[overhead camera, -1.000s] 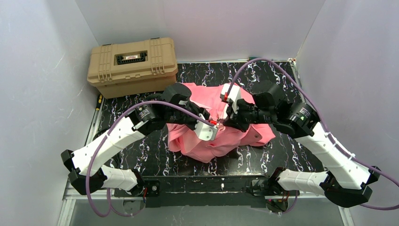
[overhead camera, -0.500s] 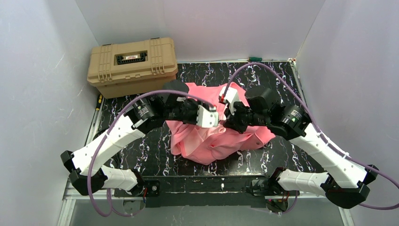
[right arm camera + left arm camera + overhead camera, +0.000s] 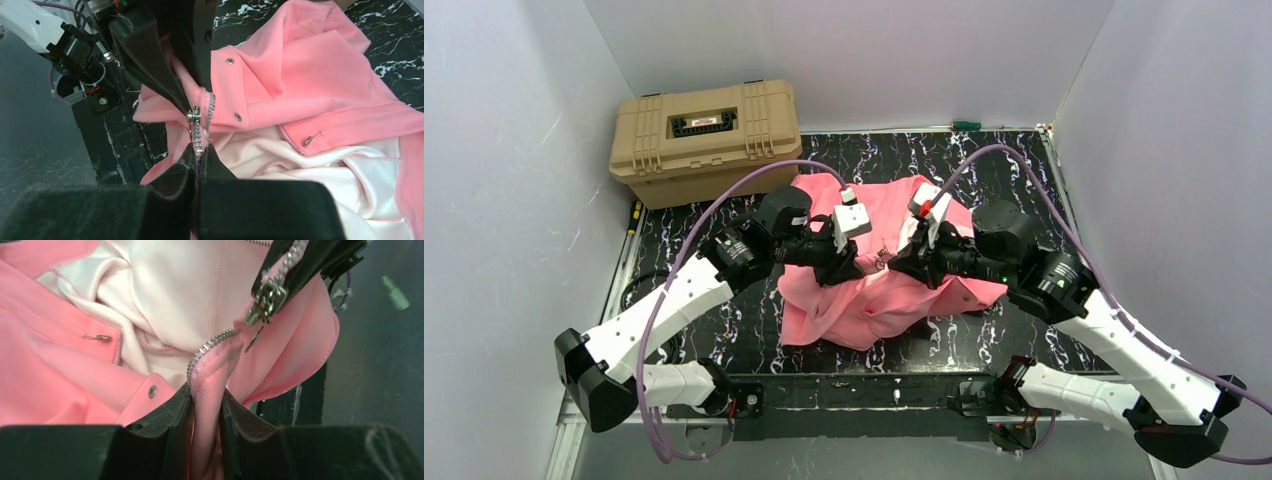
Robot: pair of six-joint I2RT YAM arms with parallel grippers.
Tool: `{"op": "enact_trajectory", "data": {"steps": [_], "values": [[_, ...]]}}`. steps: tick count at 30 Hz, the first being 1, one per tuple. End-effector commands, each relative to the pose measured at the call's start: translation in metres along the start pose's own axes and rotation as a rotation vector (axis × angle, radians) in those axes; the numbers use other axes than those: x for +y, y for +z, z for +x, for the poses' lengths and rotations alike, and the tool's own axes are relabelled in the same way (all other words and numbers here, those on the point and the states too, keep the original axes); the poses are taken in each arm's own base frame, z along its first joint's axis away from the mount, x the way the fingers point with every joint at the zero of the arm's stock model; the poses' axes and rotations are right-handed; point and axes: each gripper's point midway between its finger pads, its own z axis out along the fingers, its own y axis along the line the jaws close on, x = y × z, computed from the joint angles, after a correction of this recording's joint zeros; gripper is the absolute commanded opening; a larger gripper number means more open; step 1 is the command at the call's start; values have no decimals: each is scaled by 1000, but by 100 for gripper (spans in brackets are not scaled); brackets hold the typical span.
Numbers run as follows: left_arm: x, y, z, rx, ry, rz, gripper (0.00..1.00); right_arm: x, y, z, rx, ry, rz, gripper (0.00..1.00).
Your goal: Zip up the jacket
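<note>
Left tool (image 3: 206, 405) and right tool (image 3: 198, 152) each pinch a zipper edge of the jacket (image 3: 864, 300); a tan case (image 3: 709, 140), label unreadable, sits back-left of it.

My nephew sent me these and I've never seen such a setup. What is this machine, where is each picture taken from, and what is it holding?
These are two robot arms, the left arm and the right arm, bolted at the near edge of a black marbled table. The wide picture comes from a fixed camera above and behind them; each close-up comes from a camera on one wrist. On the table lie a pink jacket and a tan case. The left fingers pinch one zipper edge of the jacket; the right fingers pinch the other edge, close to the metal slider. The two edges are not yet joined.
</note>
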Motion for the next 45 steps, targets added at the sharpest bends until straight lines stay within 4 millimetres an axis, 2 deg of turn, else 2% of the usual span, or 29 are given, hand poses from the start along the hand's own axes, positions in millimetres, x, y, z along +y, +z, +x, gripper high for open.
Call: {"op": "enact_trajectory", "data": {"steps": [1, 4, 7, 13, 16, 21, 24, 27, 31, 33, 35, 37, 39, 42, 45], "values": [[-10, 8, -22, -141, -131, 75, 23, 6, 12, -13, -39, 3, -43, 1], [-2, 13, -18, -160, -156, 71, 20, 10, 17, 2, 21, 18, -73, 1], [-3, 9, -23, -191, -173, 100, 19, 6, 19, 11, 64, 23, -61, 1], [-25, -6, -35, -255, -95, 204, 25, -1, 31, 18, 77, 33, -51, 1], [-29, -12, -23, -227, -27, 209, 26, -11, 30, 15, 82, 27, -16, 1], [-27, -23, -5, -176, -18, 174, 22, -41, 16, 4, 82, -20, 120, 1], [-23, -17, 9, -133, -51, 163, 20, -44, 16, -5, 51, -26, 131, 1], [-15, -5, 17, -102, -92, 150, 22, -40, 25, 2, 63, 18, 99, 1], [10, 15, 33, -36, -196, 57, 24, -36, 36, 2, 24, 81, 77, 1], [25, 24, 37, -33, -249, -10, 26, -44, 39, 7, 38, 97, 121, 1], [35, 29, 35, -51, -296, -58, 28, -60, 41, 18, 78, 107, 207, 1], [41, 34, 30, -79, -336, -75, 32, -87, 41, 34, 144, 126, 358, 1], [42, 36, 23, -110, -348, -73, 34, -99, 42, 42, 185, 138, 432, 1], [38, 39, 15, -141, -357, -39, 36, -101, 51, 46, 145, 160, 439, 1], [37, 43, 18, -137, -377, -24, 42, -98, 63, 45, 90, 204, 418, 1]]}}
